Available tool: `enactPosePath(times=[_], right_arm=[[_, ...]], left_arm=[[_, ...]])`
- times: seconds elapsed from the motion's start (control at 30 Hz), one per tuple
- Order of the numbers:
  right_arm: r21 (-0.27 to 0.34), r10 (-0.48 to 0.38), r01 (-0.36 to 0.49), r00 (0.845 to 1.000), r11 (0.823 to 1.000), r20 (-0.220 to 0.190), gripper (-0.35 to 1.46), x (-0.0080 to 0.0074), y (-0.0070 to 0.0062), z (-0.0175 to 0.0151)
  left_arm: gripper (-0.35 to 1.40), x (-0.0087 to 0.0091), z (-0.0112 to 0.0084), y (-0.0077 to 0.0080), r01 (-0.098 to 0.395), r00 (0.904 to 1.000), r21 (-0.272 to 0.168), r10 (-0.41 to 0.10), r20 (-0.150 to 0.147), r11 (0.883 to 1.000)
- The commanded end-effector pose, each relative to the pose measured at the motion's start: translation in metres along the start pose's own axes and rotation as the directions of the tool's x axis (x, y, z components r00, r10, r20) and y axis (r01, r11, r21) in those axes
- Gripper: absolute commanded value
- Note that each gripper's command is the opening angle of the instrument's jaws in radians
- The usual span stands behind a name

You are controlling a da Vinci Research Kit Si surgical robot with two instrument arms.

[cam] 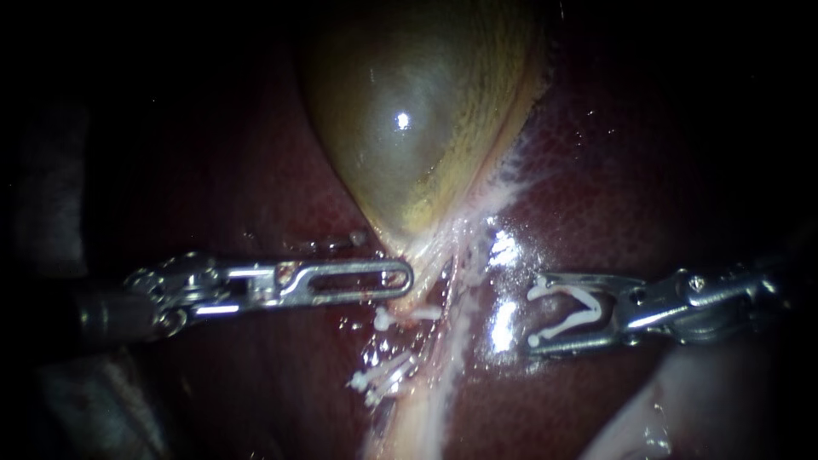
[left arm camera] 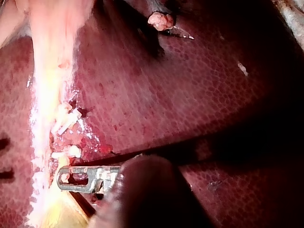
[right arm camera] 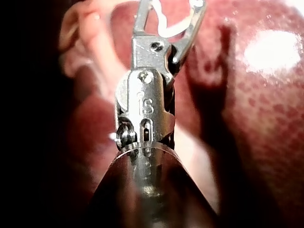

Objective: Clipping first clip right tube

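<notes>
**Loaded clip faces right tube across a strip of liver**

The right instrument (cam: 535, 313) carries an open white V-shaped plastic clip (cam: 579, 298) gripped between its spread jaws, with the clip's mouth facing the pale, glistening right tube (cam: 458, 341). The tube runs down from the neck of the green-brown gallbladder (cam: 409, 128), crosswise to the jaws' line. It is near the clip's tips but apart from them, with wet dark-red liver (cam: 648, 170) between. The left instrument (cam: 407, 277), its slotted steel jaws seemingly clenched on pale tissue (cam: 419, 294) at that neck, lies on the tube's far side. Beside it, three white clips (cam: 400, 317) sit on the neighbouring strand. The right instrument looks the nearer and is squarely placed to advance.
</notes>
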Motion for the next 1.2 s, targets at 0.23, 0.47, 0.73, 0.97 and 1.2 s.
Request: enactPosePath(times=[0.23,0.47,0.73,0.97,1.2], right_arm=[[0.019,0.096,-0.096,0.995,0.995,-0.004,0.6,0.0001,-0.0004,0.0009],[0.027,0.136,-0.136,0.991,0.99,-0.006,0.6,0.0,-0.0005,0.0021],[0.036,0.169,-0.169,0.986,0.985,-0.007,0.6,-0.0003,-0.0004,0.0038],[0.049,0.254,-0.253,0.967,0.966,-0.008,0.6,-0.0004,-0.0003,0.0059],[0.076,0.446,-0.445,0.895,0.892,-0.002,0.58,-0.0016,-0.0002,0.008]], left_arm=[[-0.35,0.0001,-0.0005,0.001,0.005,1.0,-0.002,-0.005,0.002,1.0],[-0.35,0.0006,-0.002,0.0018,0.011,0.9999,-0.008,-0.01,0.01,1.0],[-0.35,0.0015,-0.0046,0.0034,0.021,0.9996,-0.015,-0.021,0.021,1.0],[-0.35,0.0015,-0.0057,0.004,0.024,0.9995,-0.015,-0.024,0.023,1.0],[-0.35,0.0016,-0.0066,0.0045,0.027,0.9994,-0.016,-0.027,0.021,1.0]])
